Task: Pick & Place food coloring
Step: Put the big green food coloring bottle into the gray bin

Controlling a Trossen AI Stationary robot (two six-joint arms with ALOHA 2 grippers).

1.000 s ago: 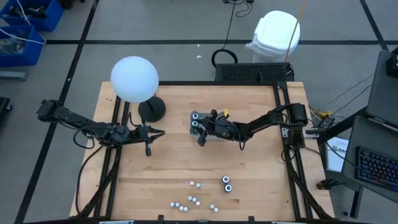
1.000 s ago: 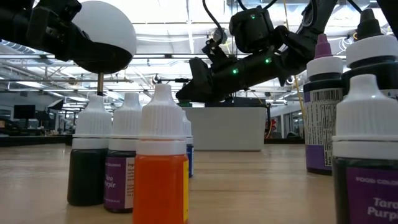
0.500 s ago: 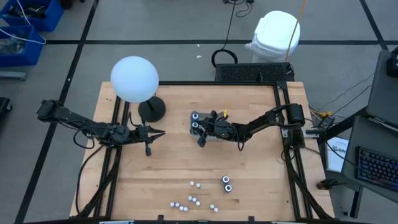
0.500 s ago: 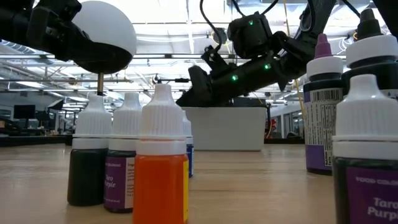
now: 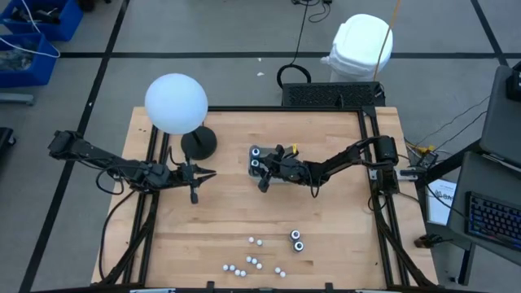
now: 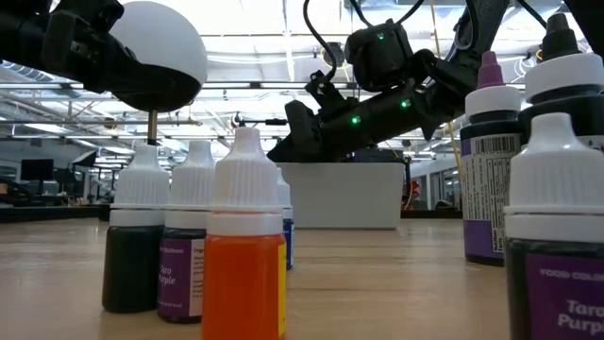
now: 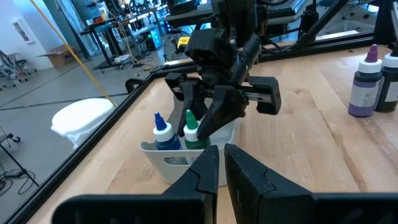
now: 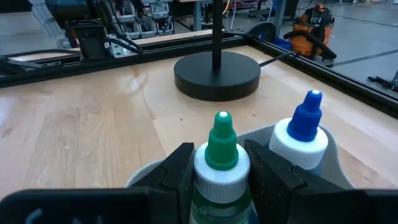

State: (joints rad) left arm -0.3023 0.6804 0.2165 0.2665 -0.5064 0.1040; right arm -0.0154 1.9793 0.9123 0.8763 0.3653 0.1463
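Over the grey tray (image 5: pixel 269 172) near the middle of the bench (image 5: pixel 244 212), I am holding the right claw (image 8: pixel 214 167) around the green-tipped bottle (image 8: pixel 221 163), its two fingers (image 8: pixel 177 168) sitting on either side of the white collar, and I am judging this as the bottle being lowered into the tray next to the blue-tipped bottle (image 8: pixel 300 138) already standing there. The left claw (image 5: pixel 195 176) is waiting well apart on the left side of the bench, its fingers clenched on nothing. The rest of the food coloring is sitting near the front edge: a scatter of small white-capped bottles (image 5: pixel 248 262) and two slightly bigger dark ones (image 5: pixel 297 240). What I am worrying about is the release. The green-tipped bottle is standing just beside the blue one, so if I am opening the fingers too wide or pulling back at an angle, one finger is likely to knock the neighbour over or drag the tray across the bench. I cannot tell whether the bottle's base is already resting on the tray floor; if it is hanging above it, letting go is risking a tilt or a topple. The black lamp base (image 8: pixel 216 74) is sitting near, so a careless retreat is risking a bump there as well.
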